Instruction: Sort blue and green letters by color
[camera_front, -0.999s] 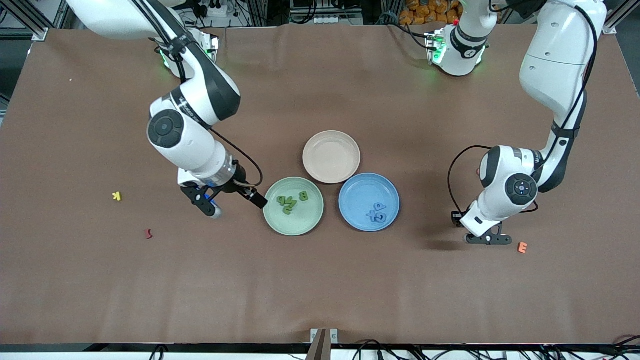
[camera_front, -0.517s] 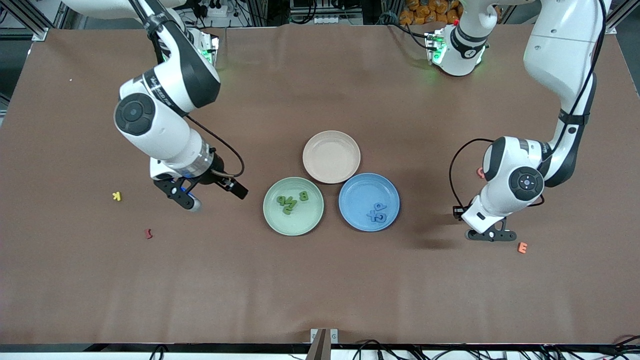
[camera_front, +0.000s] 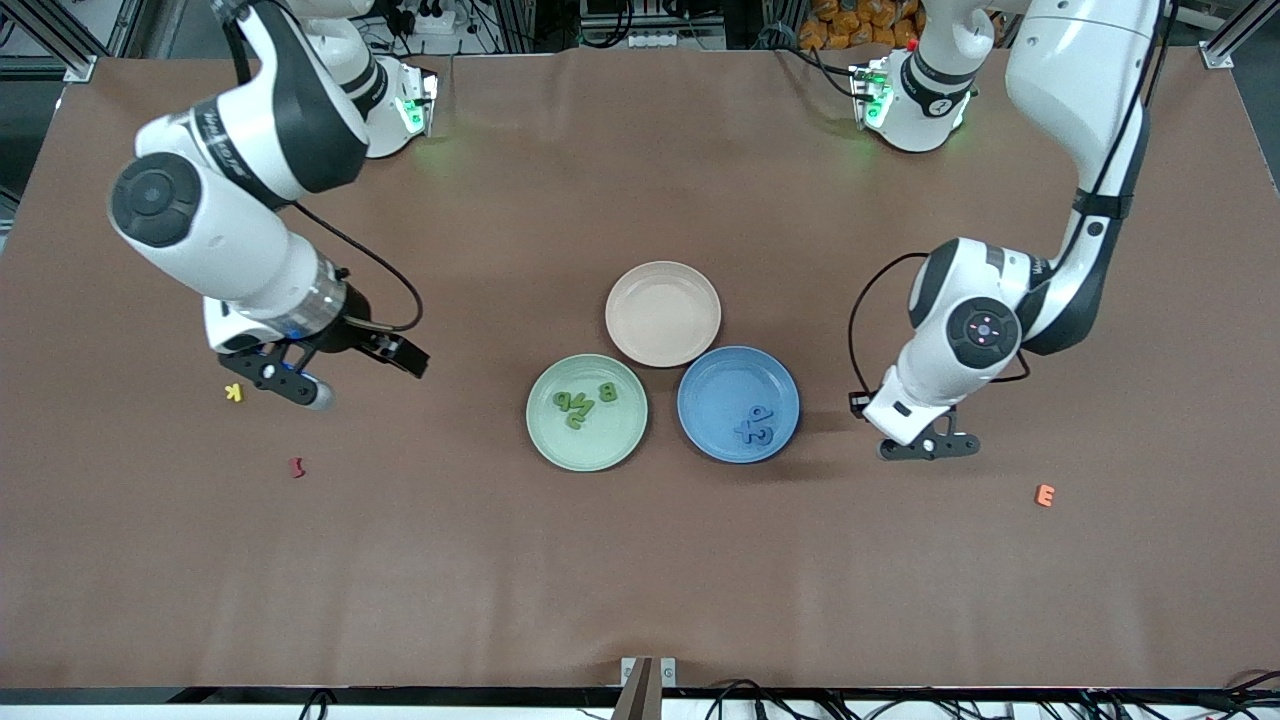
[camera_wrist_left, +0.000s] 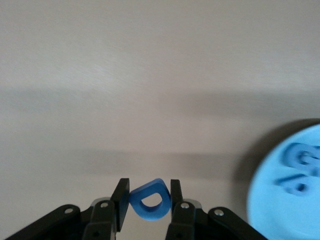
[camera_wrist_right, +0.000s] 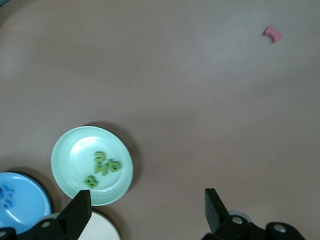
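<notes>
My left gripper (camera_wrist_left: 149, 192) is shut on a light blue D (camera_wrist_left: 149, 200) and holds it over bare table beside the blue plate (camera_wrist_left: 270, 200). In the front view it (camera_front: 930, 448) is between the blue plate (camera_front: 720, 385) and the orange E; the D is hidden there. Blue letters (camera_front: 755, 424) lie in the blue plate. Green letters (camera_front: 585, 402) lie in the green plate (camera_front: 590, 445), which also shows in the right wrist view (camera_wrist_right: 75, 150). My right gripper (camera_wrist_right: 146, 210) is open and empty, over the table by the yellow K (camera_front: 233, 392).
An empty beige plate (camera_front: 663, 313) touches both coloured plates, farther from the front camera. A red letter (camera_front: 296, 467) lies nearer the camera than the K. An orange E (camera_front: 1045, 495) lies toward the left arm's end.
My right gripper has drawn away from the green plate toward the right arm's end, to near the yellow K. My left gripper has moved from beside the orange E toward the blue plate.
</notes>
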